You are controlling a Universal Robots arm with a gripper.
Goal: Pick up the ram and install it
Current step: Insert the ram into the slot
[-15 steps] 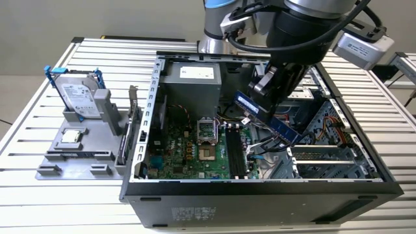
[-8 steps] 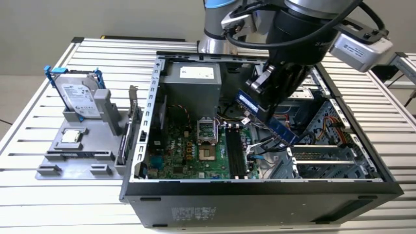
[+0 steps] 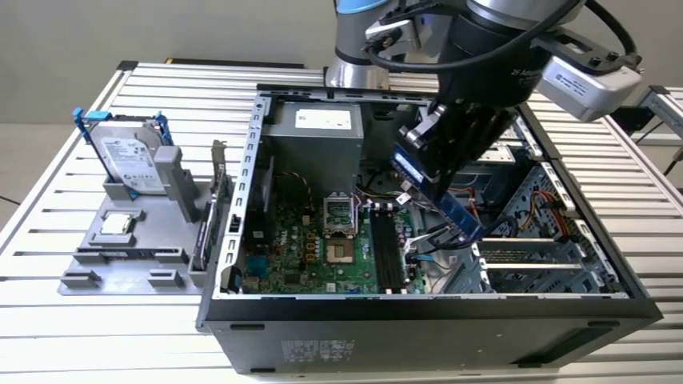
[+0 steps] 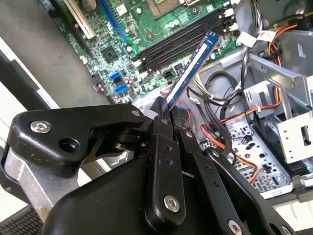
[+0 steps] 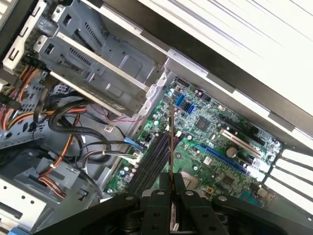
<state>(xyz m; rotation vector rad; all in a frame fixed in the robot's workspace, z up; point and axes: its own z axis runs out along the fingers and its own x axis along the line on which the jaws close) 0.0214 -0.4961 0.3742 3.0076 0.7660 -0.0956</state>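
One step of two looked done. In the exterior view, the arm's black gripper [image 3: 436, 150] was clamped on the slim blue ram stick [image 3: 461, 214]. It held the ram tilted inside the open grey computer case [image 3: 427, 308] on the slatted metal tabletop [image 3: 107, 336], near the green motherboard's [image 3: 304, 248] long black memory slots [image 3: 386, 256]. In the second wrist view, the gripper [image 4: 164, 116] pinched the ram [image 4: 193, 66] near its middle, and the far end pointed toward the slots [image 4: 178, 43]. In the first wrist view, the ram [image 5: 171, 147], seen edge-on, hung over the slots [image 5: 150, 169], not seated. Installation was yet to be done.
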